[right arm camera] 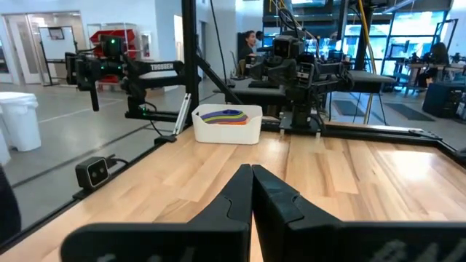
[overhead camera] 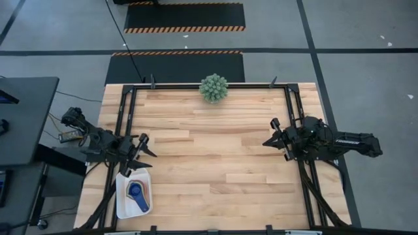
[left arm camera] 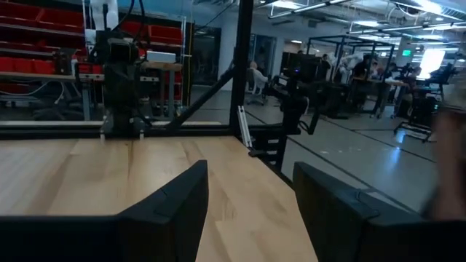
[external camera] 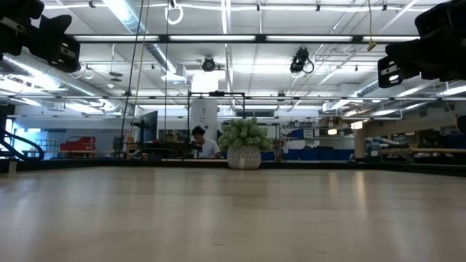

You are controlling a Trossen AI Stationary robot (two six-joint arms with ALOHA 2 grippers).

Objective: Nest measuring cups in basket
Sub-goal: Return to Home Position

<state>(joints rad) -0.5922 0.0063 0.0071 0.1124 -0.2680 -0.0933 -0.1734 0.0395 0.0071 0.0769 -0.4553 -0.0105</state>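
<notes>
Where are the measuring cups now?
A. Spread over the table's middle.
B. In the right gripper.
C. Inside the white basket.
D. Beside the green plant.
C: the high view shows the measuring cups nested inside the basket, at the table corner by the left arm; the right gripper holds nothing.

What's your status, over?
Left gripper open, empty, by basket. Right gripper shut, empty, right side. Measuring cups nested in basket, left side. Plant at far edge, clear of both arms.
</notes>
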